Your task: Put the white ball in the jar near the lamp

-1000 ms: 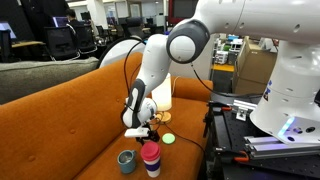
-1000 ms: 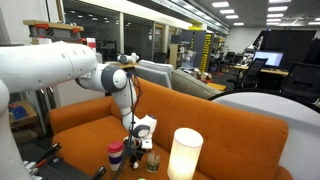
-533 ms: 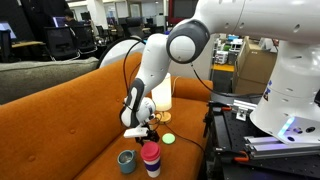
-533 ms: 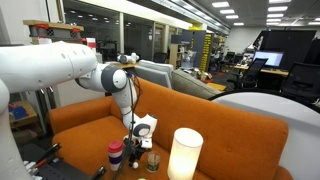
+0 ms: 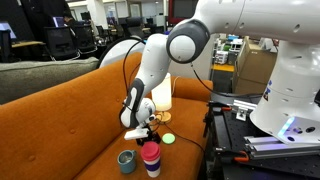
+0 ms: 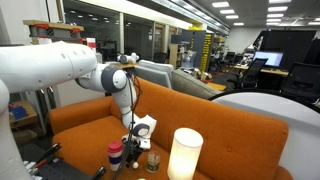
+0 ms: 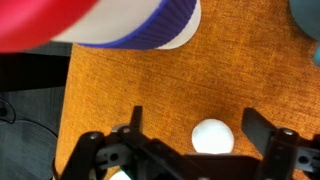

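Observation:
In the wrist view the white ball (image 7: 212, 137) lies on the orange cushion between my two fingers, nearer the right one. My gripper (image 7: 194, 120) is open around it and not touching it. In both exterior views the gripper (image 5: 143, 128) (image 6: 139, 138) hangs low over the seat and in one of them hides the ball. The small dark jar (image 6: 152, 162) stands beside the glowing lamp (image 6: 184, 155). In an exterior view the jar (image 5: 168, 138) looks greenish, just right of the gripper, and the lamp (image 5: 163, 94) stands to the right of the arm.
The pink-red and white cup and a teal mug (image 5: 127, 160) (image 7: 306, 15) stand on the orange sofa seat (image 5: 70, 130) close in front of the gripper. A black bench with equipment (image 5: 232, 132) borders the sofa's end.

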